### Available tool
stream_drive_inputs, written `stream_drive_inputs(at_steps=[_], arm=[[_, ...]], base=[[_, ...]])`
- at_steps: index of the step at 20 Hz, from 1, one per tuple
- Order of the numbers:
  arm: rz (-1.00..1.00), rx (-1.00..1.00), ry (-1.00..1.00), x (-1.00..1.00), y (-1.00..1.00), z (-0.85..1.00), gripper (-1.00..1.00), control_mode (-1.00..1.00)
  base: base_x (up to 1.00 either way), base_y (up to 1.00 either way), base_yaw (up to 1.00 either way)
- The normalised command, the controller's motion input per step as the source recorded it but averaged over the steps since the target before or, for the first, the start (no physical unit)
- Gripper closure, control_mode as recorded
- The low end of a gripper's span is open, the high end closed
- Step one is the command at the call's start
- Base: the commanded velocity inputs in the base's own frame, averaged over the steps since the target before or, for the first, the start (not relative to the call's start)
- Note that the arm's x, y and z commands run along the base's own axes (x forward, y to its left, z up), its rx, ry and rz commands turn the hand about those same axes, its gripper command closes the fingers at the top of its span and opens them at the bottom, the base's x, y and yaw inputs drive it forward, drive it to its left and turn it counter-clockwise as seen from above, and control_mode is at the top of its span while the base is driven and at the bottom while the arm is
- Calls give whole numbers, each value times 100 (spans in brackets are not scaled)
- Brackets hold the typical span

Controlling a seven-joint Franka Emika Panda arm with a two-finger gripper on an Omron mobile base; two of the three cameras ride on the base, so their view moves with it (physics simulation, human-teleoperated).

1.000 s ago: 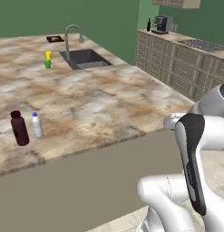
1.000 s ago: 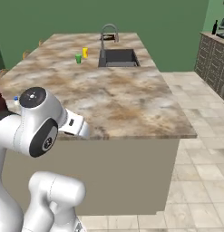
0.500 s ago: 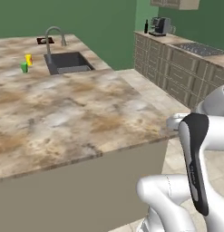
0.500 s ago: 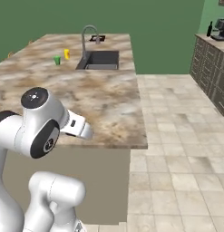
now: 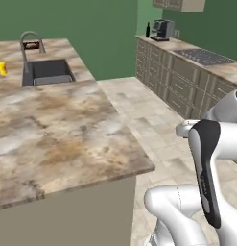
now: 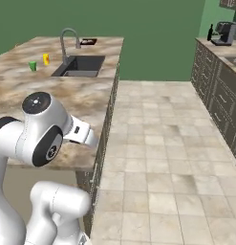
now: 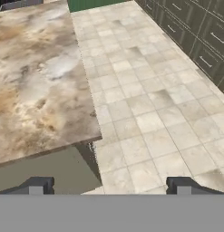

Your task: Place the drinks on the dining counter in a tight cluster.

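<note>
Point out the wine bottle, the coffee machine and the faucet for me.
wine bottle point(image 6: 210, 32), right base view, its dark body.
coffee machine point(image 5: 162, 30), left base view, its front.
faucet point(image 5: 27, 39), left base view, the curved steel neck.

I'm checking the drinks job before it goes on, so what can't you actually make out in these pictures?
- Tall black bottle beside the coffee machine, left base view: too small and far to read label or cap.
- Dining counter, left base view: its left part is cut off by the frame edge.
- Gripper, hand view: only the fingertips rise at the bottom edge, wide apart with nothing between them.
</note>
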Motion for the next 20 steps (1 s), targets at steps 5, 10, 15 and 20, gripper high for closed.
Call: stream_drive_inputs(at_steps=[5, 10, 15, 20], arm=[[0, 0, 0, 0, 0, 0, -100, 100], [0, 0, 0, 0, 0, 0, -100, 100], [0, 0, 0, 0, 0, 0, -100, 100], [0, 0, 0, 0, 0, 0, -100, 100]], base=[[57, -100, 18], [98, -100, 30], [100, -100, 35], [100, -97, 32]])
